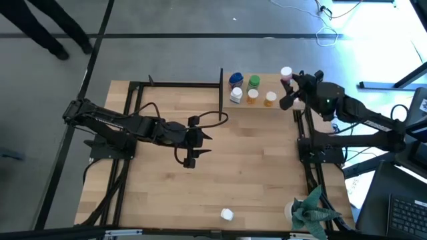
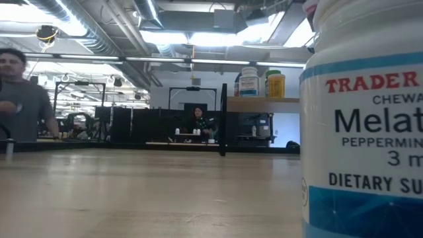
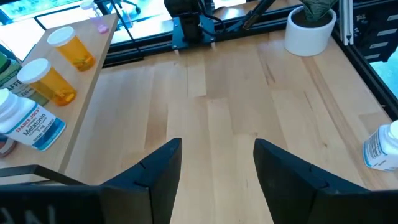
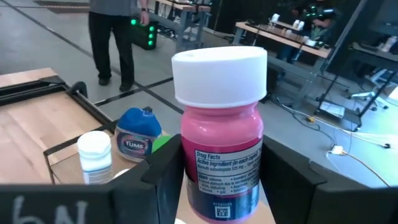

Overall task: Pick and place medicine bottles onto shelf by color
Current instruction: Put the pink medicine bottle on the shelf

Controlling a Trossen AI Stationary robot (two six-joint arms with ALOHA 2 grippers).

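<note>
High view: right claw (image 1: pixel 288 85) is at the shelf's (image 1: pixel 277 107) right end, near the tabletop's (image 1: pixel 220 173) far right corner, clamped on the pink bottle (image 1: pixel 286 74). Right wrist view confirms it: fingers pinch the pink body on both sides, white cap clear above them, bottle axis upright.

Key relation: the pink bottle sits just beside the orange bottles (image 1: pixel 269 99), outboard of them, toward the shelf's right end. Row from the left end: blue bottle (image 1: pixel 235 79) and white bottle (image 1: pixel 236 95), green bottle (image 1: pixel 254 82), then orange. So pink looks like it goes last in line; judged move is straight down with the axis kept vertical. Can't tell whether its base already touches the board.

Left claw (image 1: pixel 193 148) is over mid-tabletop, fingers apart, holding nothing. One white bottle (image 1: pixel 227 214) stands near the front edge, well apart from the shelf. Left arm is nearer to it; the left wrist view shows it off to one side of the open fingers, upright.
</note>
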